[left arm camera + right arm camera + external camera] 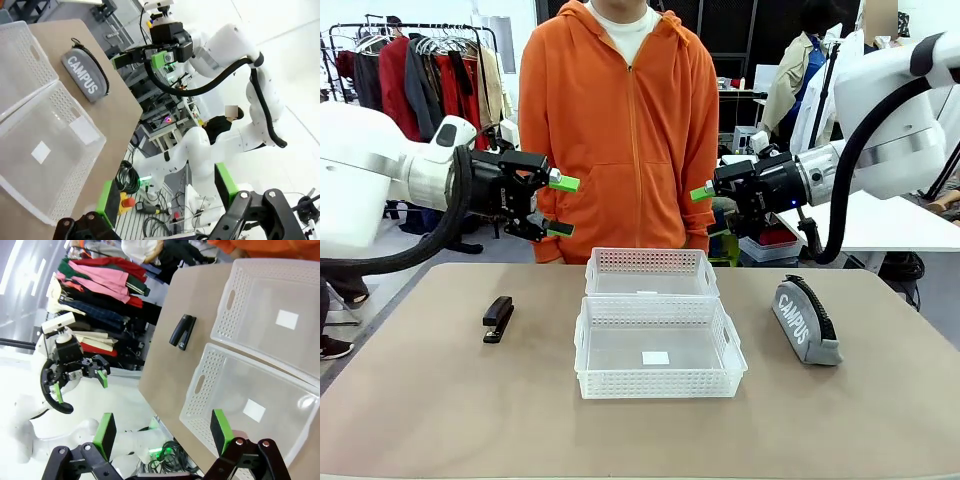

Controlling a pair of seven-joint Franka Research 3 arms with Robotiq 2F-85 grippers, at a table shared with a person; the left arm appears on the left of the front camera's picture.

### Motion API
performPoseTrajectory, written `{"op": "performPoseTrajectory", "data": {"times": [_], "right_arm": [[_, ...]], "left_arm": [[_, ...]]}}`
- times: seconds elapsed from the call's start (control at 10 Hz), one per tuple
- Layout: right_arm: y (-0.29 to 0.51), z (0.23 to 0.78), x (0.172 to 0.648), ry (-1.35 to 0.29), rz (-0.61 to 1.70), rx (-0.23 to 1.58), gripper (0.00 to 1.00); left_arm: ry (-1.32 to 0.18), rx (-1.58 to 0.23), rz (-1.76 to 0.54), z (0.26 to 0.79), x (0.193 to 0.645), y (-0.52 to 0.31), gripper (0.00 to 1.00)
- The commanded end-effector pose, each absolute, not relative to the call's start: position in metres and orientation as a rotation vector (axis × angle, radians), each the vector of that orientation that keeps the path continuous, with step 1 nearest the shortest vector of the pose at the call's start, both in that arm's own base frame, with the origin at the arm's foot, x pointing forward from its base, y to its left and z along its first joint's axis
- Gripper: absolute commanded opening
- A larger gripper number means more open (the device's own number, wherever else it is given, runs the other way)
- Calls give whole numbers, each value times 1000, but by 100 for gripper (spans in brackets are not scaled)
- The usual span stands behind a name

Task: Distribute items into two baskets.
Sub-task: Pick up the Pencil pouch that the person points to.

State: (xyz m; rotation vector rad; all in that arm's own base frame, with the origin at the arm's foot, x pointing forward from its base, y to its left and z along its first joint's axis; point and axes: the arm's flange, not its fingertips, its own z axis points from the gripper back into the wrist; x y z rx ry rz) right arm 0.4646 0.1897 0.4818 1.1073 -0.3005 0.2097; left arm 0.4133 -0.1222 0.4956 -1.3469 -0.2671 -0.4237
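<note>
Left hand (561,206) aloft, clear of stapler (498,319)

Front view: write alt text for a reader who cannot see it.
The near basket and far basket sit empty on the table, a black stapler to their left, a grey pouch to their right. The left gripper and right gripper hover open above, before a person in orange.

"CAMPUS" on grey pouch (804,320)

Two baskets (660,384) (650,260), one stapler (498,319), one zip pouch (802,322)
</note>
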Motion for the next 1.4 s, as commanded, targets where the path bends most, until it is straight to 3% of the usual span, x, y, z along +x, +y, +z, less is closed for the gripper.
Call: {"op": "performPoseTrajectory", "data": {"times": [0.0,0.5,0.6,0.9,1.3], "right_arm": [[187,476,463,-294,225,1083,100],[187,477,464,-295,211,1093,100],[182,485,473,-258,106,1264,100],[165,509,492,-158,40,1483,100],[118,531,511,-51,14,1570,100]], "left_arm": [[-255,-1321,-453,501,413,-121,100],[-266,-1324,-439,498,414,-122,100],[-225,-1391,-357,501,419,-120,100],[-115,-1473,-262,509,436,-109,100],[-108,-1517,-203,510,461,-84,100]]}}
